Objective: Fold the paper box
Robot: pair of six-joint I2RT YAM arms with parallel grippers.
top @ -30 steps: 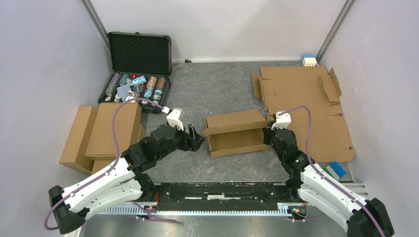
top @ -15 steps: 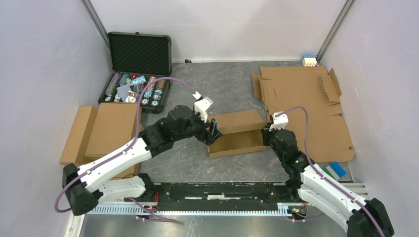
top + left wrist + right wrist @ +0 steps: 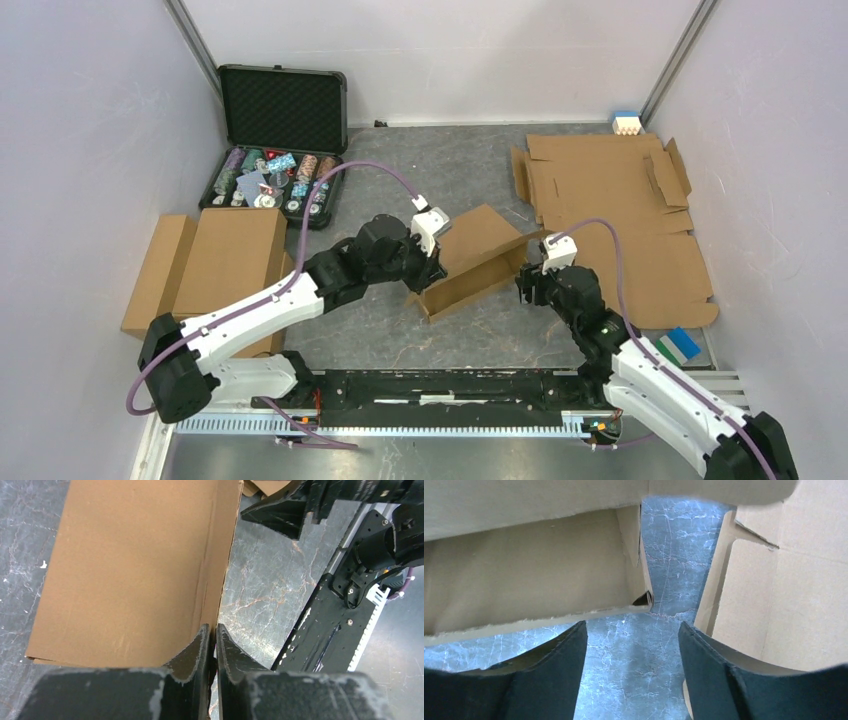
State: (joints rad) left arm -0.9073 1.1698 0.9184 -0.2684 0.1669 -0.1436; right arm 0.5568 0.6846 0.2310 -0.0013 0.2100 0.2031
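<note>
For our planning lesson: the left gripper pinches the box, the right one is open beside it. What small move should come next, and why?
Probably ease the right gripper forward to the box corner: its jaws stand open over the table, while the left gripper alone pinches the box edge.

Free table point(image 3: 430, 170) behind paper box point(image 3: 478, 243); cardboard sheets point(image 3: 610, 190) right.

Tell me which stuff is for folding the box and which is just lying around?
For the job: box, with the left jaws gripping its edge.
Lying about: chip case, flat sheets, closed boxes.
</note>
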